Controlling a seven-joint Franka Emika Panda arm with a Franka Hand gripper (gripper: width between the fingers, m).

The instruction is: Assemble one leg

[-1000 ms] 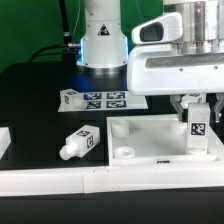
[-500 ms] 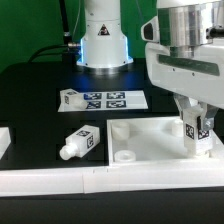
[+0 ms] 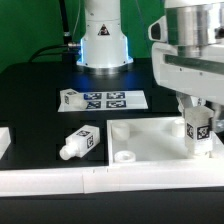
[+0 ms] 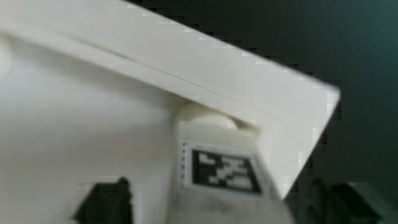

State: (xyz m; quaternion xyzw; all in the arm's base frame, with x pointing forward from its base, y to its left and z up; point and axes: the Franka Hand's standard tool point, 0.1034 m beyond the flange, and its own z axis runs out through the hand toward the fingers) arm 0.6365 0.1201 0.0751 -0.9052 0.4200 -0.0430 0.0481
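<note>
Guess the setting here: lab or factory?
Probably a robotics lab bench: a black table with the marker board, tagged white furniture parts such as a loose leg, and the arm's base behind.

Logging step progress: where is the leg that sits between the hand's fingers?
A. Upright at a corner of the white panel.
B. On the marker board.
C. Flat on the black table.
A: the leg stands upright within the hand, its round end at a corner of the white panel, on the exterior view's right.
</note>
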